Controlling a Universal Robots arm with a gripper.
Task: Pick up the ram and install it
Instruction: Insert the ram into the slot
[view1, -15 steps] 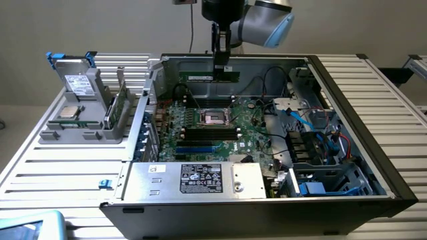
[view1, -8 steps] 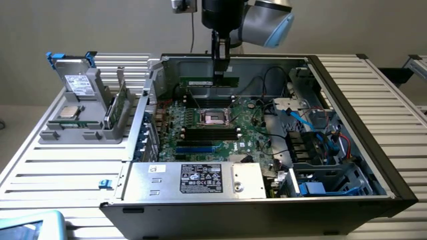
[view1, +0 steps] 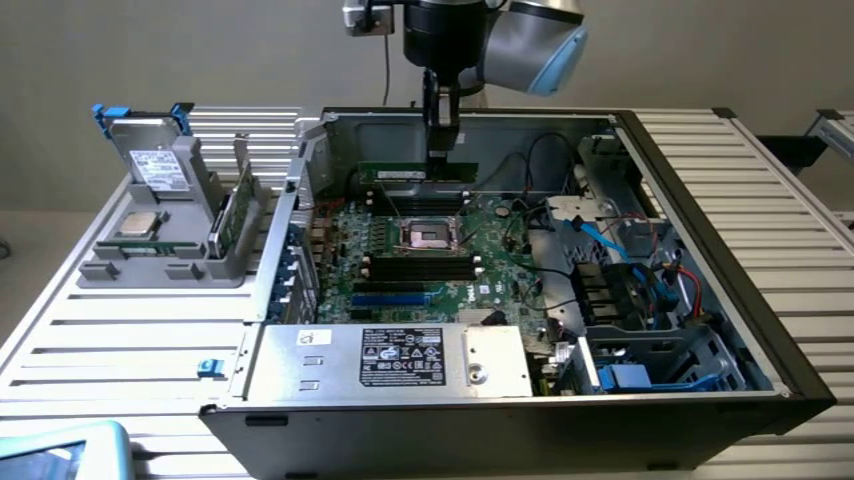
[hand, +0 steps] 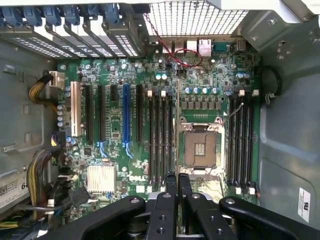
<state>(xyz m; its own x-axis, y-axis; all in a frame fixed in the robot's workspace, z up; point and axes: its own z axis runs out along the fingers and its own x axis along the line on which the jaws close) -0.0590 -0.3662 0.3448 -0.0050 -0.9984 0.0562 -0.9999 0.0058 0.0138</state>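
Tool: the black two-finger gripper hangs over the open computer; its fingers are pressed together on the ram.
Ram: the long, thin green circuit-board stick is held level at the fingertips, above the board and clear of it. In the wrist view a thin line running out from the fingers is probably its edge.
Case: a dark grey sheet-metal computer case lies on its side, open, under the gripper.
Case contents: a green motherboard; a square silver-framed processor socket below the ram; black memory slots beside the socket; a silver labelled power supply box at the case wall farthest from the gripper; blue and red cables.
Holder: a grey plastic stand, well apart from the gripper on the exterior view's left.
Holder contents: a square silver processor chip, an upright green expansion card, and a grey drive with blue clips.
Surface: a white ribbed metal table.
Room: a plain beige wall behind the arm.
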